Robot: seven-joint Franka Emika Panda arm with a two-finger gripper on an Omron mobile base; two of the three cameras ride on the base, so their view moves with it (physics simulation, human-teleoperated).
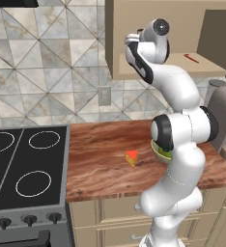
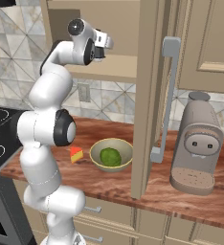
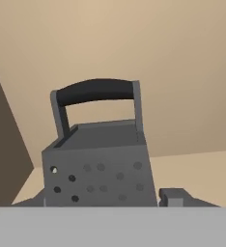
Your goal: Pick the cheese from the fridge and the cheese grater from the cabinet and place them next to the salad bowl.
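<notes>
The gripper (image 3: 101, 200) sits up inside the cabinet (image 2: 114, 67), its two dark fingertips low on either side of the cheese grater (image 3: 96, 159); the jaws flank the grater's body, but whether they already press on it cannot be told, since the contact points lie at the very bottom edge of the hand view. The grater stands upright on the cabinet shelf, close in front of the hand, its perforated face turned toward the camera and its dark handle arching over the top. To do this step well, the fingers should close squarely on the two opposite flat sides, low enough to meet the wider part of the tapering body, so that it does not squeeze upward out of the grip; the lift should then be short and the withdrawal straight back, clear of the shelf edge and the open door. Down on the counter (image 1: 100, 159), the cheese (image 2: 76, 154) already lies just beside the salad bowl (image 2: 111, 154), so the grater probably wants a free spot near the bowl too.
</notes>
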